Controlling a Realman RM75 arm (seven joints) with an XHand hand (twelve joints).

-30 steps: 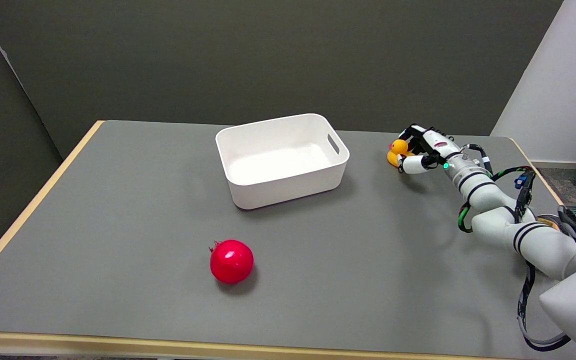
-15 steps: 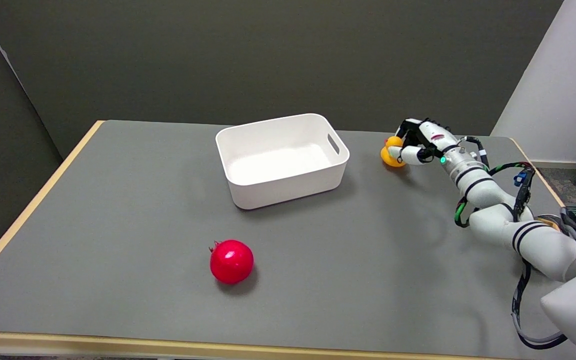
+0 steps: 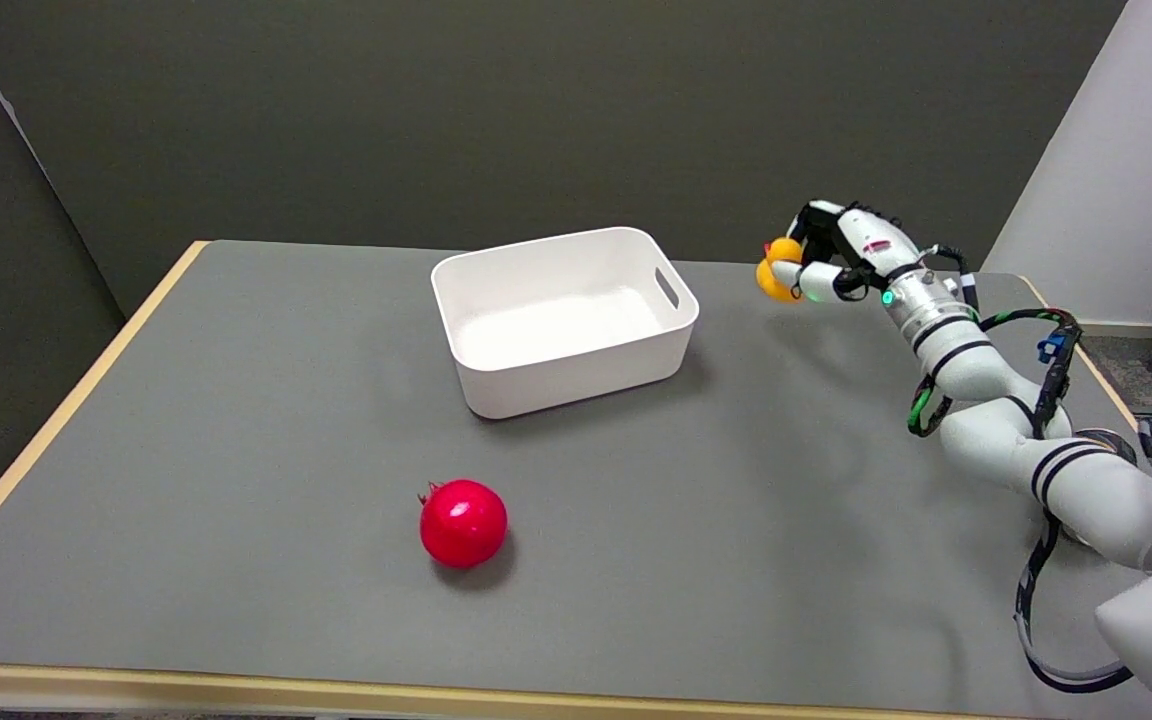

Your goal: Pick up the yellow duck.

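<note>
While its curled fingers clasp the smooth, rounded yellow duck (image 3: 774,276), the right hand (image 3: 821,262) hangs above the matte grey table (image 3: 236,400).

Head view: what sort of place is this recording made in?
Probably a lab or test room: one grey table against bare dark partition walls, a white bin and a red pomegranate as props, and the right hand holding a yellow duck.

Right arm stretched across, hand (image 3: 829,258) raised, fingers curled closed
</note>
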